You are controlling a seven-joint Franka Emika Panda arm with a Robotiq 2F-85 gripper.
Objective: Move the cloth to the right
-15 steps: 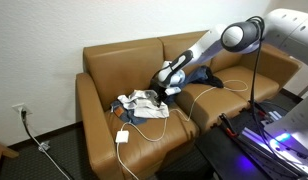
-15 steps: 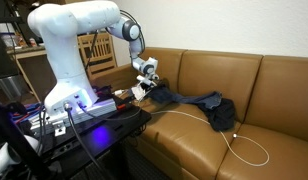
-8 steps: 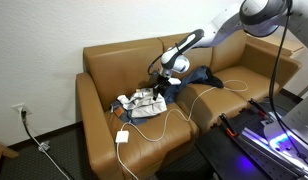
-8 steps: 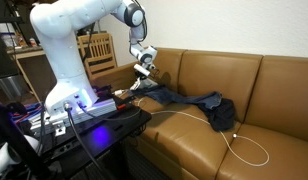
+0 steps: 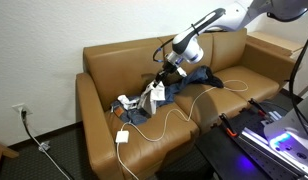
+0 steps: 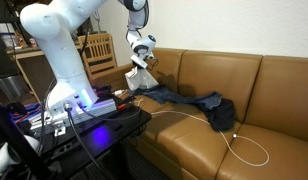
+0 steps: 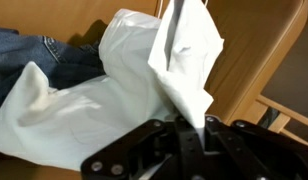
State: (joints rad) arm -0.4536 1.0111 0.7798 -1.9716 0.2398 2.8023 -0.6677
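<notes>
A white cloth (image 5: pixel 149 97) hangs from my gripper (image 5: pixel 164 72) above the left seat of a brown leather couch (image 5: pixel 104 65); its lower end still touches the seat. In an exterior view the gripper (image 6: pixel 142 58) holds the cloth (image 6: pixel 138 76) lifted near the couch's arm. In the wrist view the cloth (image 7: pixel 134 80) covers part of the frame and a fold of it is pinched between the shut fingers (image 7: pixel 199 135).
Blue jeans (image 5: pixel 199 78) lie across the middle of the couch, also seen in the wrist view (image 7: pixel 34 55). A dark garment (image 6: pixel 222 110) lies beside them. A white cable with a charger block (image 5: pixel 122 137) runs over the seat. A stand with equipment (image 6: pixel 84 110) is beside the couch.
The gripper has risen off the seat with the white cloth in it, pulling the cloth up from a crumpled heap into a hanging strip.
</notes>
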